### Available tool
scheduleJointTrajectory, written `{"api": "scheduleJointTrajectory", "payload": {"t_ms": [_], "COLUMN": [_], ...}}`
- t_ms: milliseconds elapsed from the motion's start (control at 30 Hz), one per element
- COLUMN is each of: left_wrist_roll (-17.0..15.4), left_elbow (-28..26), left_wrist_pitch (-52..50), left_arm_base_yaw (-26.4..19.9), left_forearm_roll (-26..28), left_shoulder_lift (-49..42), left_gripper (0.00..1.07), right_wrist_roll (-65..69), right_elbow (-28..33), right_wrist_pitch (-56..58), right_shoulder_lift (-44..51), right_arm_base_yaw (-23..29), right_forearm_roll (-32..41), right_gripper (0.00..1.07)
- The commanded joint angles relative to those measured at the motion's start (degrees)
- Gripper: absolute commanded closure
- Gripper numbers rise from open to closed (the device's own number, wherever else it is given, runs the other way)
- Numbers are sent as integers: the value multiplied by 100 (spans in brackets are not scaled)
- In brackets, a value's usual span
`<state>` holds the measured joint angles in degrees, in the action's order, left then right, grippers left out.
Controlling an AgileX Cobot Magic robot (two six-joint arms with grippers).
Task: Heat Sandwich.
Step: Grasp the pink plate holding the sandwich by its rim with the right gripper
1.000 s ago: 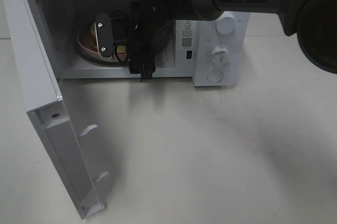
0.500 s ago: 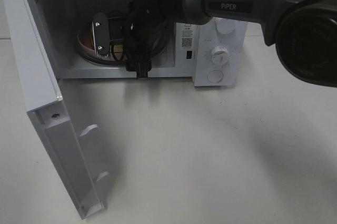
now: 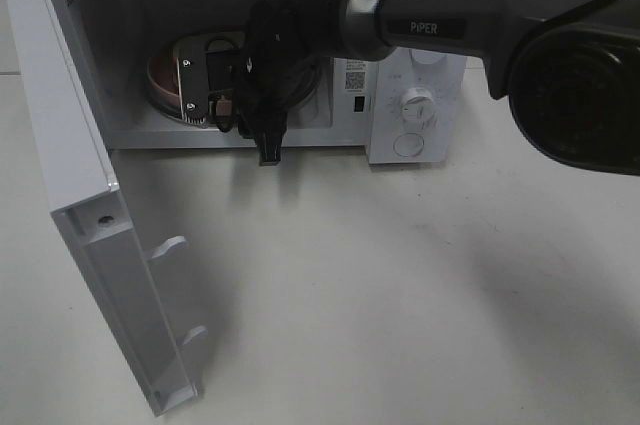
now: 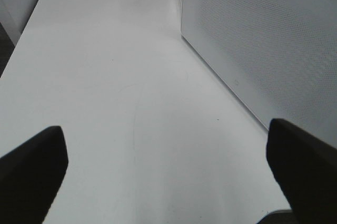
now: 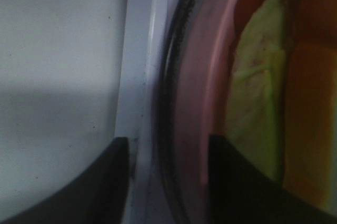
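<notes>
Exterior high view: white microwave oven [image 3: 400, 55], hinged door [image 3: 90, 205] swung wide, bare white table [image 3: 400, 285] in front. Right claw [image 3: 215, 95] reaches into the cavity over the round pink plate [image 3: 165, 80] carrying the white-bread sandwich [image 5: 253, 92]; its jaws are half open; whether they are moving I cannot tell. Left claw [image 4: 168, 166] stands apart over bare table. Arm reads "PiPER".

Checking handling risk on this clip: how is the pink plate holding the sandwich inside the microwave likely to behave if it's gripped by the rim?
The pink plate looks smooth and glossy, so probably slippery between jaws. Its rim appears thin, likely rigid. The sandwich lies loose on top and may slide if the plate tilts.
</notes>
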<state>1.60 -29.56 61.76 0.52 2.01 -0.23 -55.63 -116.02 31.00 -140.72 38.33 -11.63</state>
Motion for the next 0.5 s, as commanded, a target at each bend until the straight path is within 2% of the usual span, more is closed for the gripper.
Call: {"api": "scheduleJointTrajectory", "payload": {"t_ms": [33, 500], "left_wrist_roll": [-29, -29], "left_elbow": [0, 0], "left_wrist_pitch": [-63, -63], "left_arm_base_yaw": [23, 23], "left_forearm_roll": [-6, -6], "left_shoulder_lift": [-40, -40], "left_gripper": [9, 9], "right_wrist_roll": [281, 327], "right_elbow": [-29, -23], "right_wrist_pitch": [195, 218], "right_shoulder_lift": [17, 69], "right_arm_base_yaw": [46, 46], "right_forearm_roll": [69, 172], "right_gripper": [105, 107]}}
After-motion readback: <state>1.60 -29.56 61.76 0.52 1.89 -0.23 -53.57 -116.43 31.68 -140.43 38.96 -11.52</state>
